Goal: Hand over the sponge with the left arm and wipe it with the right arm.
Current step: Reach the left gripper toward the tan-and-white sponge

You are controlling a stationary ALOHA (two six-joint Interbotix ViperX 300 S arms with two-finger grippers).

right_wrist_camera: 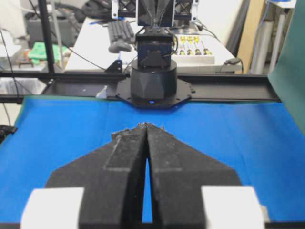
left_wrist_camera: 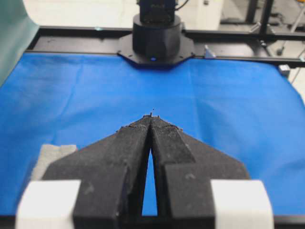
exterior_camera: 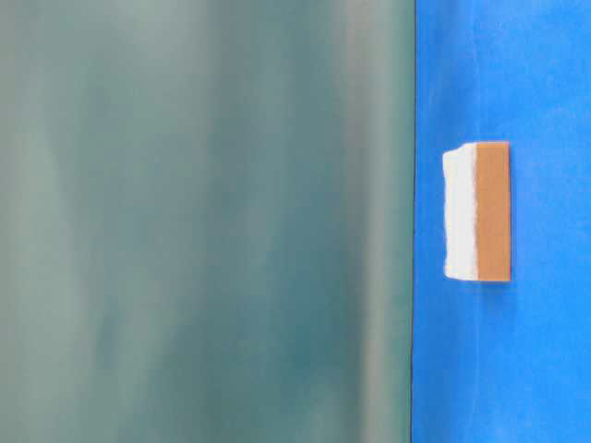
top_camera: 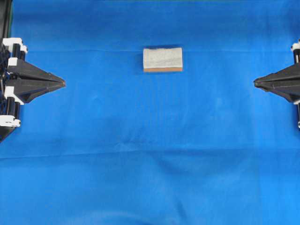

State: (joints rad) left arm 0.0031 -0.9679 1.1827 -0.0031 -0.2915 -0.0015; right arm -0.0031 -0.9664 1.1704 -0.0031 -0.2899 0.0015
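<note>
Lying flat on the blue worktop (top_camera: 150, 154), the sponge (top_camera: 162, 59) is sitting toward the far middle of the overhead view, pale fuzzy face up and orange-tan layer along its near edge. It is resting well apart from both arms and nothing is touching it.

The left end effector (top_camera: 63, 83) is parked at the left edge, its 2 pointed fingers clenched tip to tip on nothing. The right end effector (top_camera: 255, 83) is parked opposite at the right edge, likewise clenched and empty.

Judging by this layout, the task is not yet under way: all steps are outstanding. The left arm is still needing to open, reach and pick up the sponge, pass it across, and the right arm is left to take it and wipe.
</note>
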